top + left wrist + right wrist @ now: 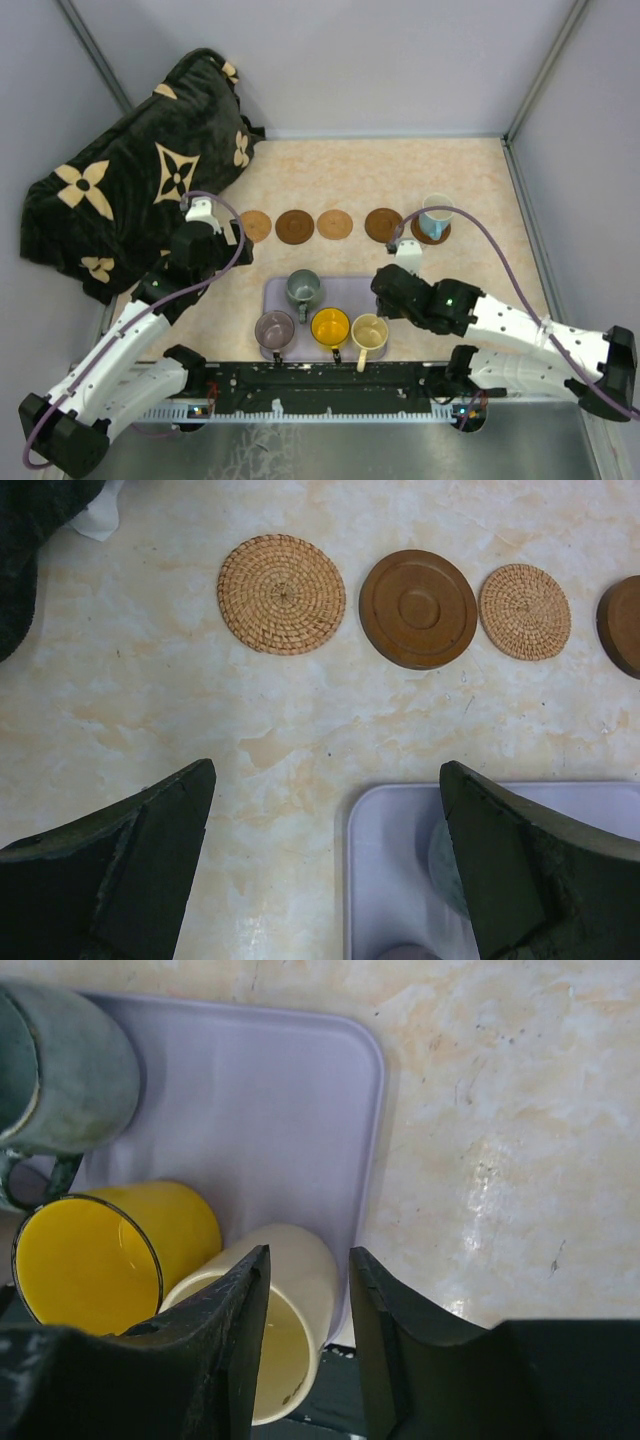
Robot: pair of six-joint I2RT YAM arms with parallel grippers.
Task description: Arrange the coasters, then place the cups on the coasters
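Five coasters lie in a row across the table: woven tan (281, 593), dark wood (417, 608), woven tan (524, 611), dark (383, 224), and one (441, 236) under the light blue cup (436, 213). On the lavender tray (345, 290) stand the grey-green cup (303, 289), purple cup (274, 330), yellow cup (110, 1255) and cream cup (300, 1290). My right gripper (308, 1252) hangs above and behind the cream cup, jaws narrowed, with a gap still showing. My left gripper (328, 768) is wide open above the table, to the left of and behind the tray's far left corner, holding nothing.
A dark blanket (130, 180) with tan flower shapes is heaped at the back left. Grey walls close in the table on three sides. The arm bases and a black rail (320, 380) run along the near edge, just in front of the tray.
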